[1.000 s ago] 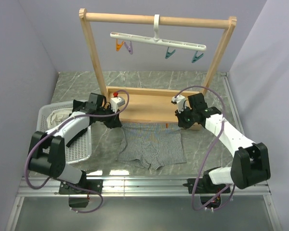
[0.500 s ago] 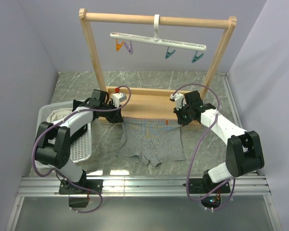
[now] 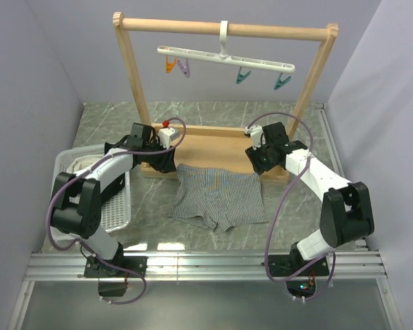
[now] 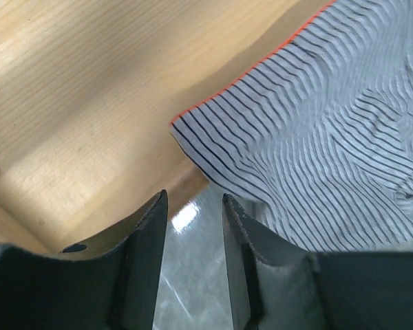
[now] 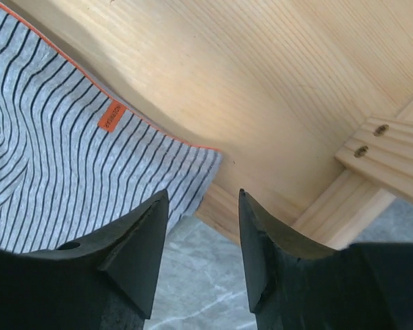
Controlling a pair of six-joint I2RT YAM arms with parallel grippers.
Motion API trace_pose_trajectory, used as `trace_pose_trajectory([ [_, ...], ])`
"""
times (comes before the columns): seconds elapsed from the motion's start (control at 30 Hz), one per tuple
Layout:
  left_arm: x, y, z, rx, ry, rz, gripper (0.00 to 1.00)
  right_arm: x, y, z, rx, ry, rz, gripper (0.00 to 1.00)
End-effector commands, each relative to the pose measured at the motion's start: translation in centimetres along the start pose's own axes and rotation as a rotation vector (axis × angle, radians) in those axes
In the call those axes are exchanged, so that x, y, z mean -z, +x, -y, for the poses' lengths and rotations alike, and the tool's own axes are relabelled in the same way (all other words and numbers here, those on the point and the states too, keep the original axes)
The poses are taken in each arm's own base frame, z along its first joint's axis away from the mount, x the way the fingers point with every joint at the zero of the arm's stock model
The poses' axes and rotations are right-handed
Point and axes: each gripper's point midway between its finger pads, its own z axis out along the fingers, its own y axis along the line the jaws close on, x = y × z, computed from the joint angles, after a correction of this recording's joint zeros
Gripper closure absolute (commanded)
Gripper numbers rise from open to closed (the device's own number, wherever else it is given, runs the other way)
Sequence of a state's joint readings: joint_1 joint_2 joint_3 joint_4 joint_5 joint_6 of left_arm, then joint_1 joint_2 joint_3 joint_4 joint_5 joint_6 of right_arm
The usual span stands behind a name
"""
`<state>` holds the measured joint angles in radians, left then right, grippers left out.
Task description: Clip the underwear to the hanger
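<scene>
One pair of underwear (image 3: 219, 196) lies flat on the tabletop (image 3: 289, 213). Its orange-trimmed waistband edge laps onto the base board (image 3: 206, 146) of the wooden frame (image 3: 139, 89). The left pincer (image 4: 193, 203) sits just short of the left waistband corner, fingers parted with nothing between them. The right pincer (image 5: 201, 199) is parted the same way just short of the right corner. One hanger (image 3: 227, 59) hangs from the top rail (image 3: 275, 31), well above, with four clips: an orange clip (image 3: 170, 66), a purple clip (image 3: 184, 68), a teal clip (image 3: 242, 75) and a second teal clip (image 3: 282, 82). Marble tabletop shows between the leg hems and the arm bases.

Lilac walls (image 3: 48, 62); grey marble tabletop (image 3: 213, 113); wooden frame (image 3: 134, 75) centre-back; white basket (image 3: 113, 213) left.
</scene>
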<state>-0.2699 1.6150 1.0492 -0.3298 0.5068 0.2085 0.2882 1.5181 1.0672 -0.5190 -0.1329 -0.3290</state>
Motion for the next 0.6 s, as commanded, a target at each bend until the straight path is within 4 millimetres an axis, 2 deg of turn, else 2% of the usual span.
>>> trace_pose_trajectory([
  [0.0, 3.6, -3.2, 1.3, -0.077, -0.012, 0.074, 0.57, 3.9, -3.1, 1.3, 0.003, 0.069, 0.101, 0.47],
  [0.07, 6.1, -4.3, 2.6, -0.145, -0.010, 0.135, 0.56, 5.3, -3.5, 1.1, 0.015, 0.059, 0.123, 0.47],
  [0.1, 6.9, -4.1, 3.1, -0.161, -0.003, 0.147, 0.55, 7.0, -4.2, 1.0, 0.021, 0.059, 0.173, 0.47],
  [0.13, 9.2, -5.2, 4.6, -0.212, 0.008, 0.220, 0.50, 8.0, -4.6, 0.5, 0.030, 0.044, 0.201, 0.46],
  [0.17, 10.3, -5.6, 5.0, -0.231, 0.004, 0.257, 0.47, 9.0, -5.2, -0.2, 0.033, 0.010, 0.242, 0.45],
  [0.2, 11.1, -5.6, 5.7, -0.243, 0.009, 0.288, 0.42, 10.9, -6.1, -0.7, 0.042, 0.003, 0.309, 0.43],
  [0.23, 13.3, -7.0, 6.8, -0.282, -0.007, 0.371, 0.32, 11.9, -6.9, -1.1, 0.048, -0.009, 0.355, 0.41],
  [0.3, 14.6, -7.4, 7.8, -0.271, -0.004, 0.428, 0.22, 13.9, -8.1, -2.0, 0.039, -0.046, 0.439, 0.35],
  [0.33, 15.5, -7.9, 8.7, -0.285, 0.011, 0.468, 0.18, 14.0, -8.0, -2.6, 0.031, -0.068, 0.431, 0.35],
  [0.37, 15.7, -8.1, 9.1, -0.274, 0.026, 0.487, 0.18, 13.8, -7.8, -3.2, 0.017, -0.100, 0.406, 0.36],
  [0.4, 15.4, -7.6, 9.3, -0.268, 0.048, 0.474, 0.19, 12.3, -6.9, -4.1, 0.018, -0.155, 0.334, 0.41],
  [0.43, 14.7, -7.0, 9.7, -0.270, 0.088, 0.449, 0.23, 11.8, -5.3, -5.5, 0.033, -0.203, 0.235, 0.45],
  [0.47, 13.8, -5.6, 9.8, -0.262, 0.104, 0.396, 0.25, 10.9, -4.1, -6.3, 0.076, -0.225, 0.171, 0.47],
  [0.5, 12.9, -4.8, 9.6, -0.254, 0.103, 0.356, 0.27, 9.2, -2.1, -6.8, 0.094, -0.241, 0.076, 0.48],
  [0.57, 10.1, -1.9, 9.3, -0.271, 0.110, 0.224, 0.29, 7.8, 0.7, -8.6, 0.165, -0.281, -0.026, 0.49],
])
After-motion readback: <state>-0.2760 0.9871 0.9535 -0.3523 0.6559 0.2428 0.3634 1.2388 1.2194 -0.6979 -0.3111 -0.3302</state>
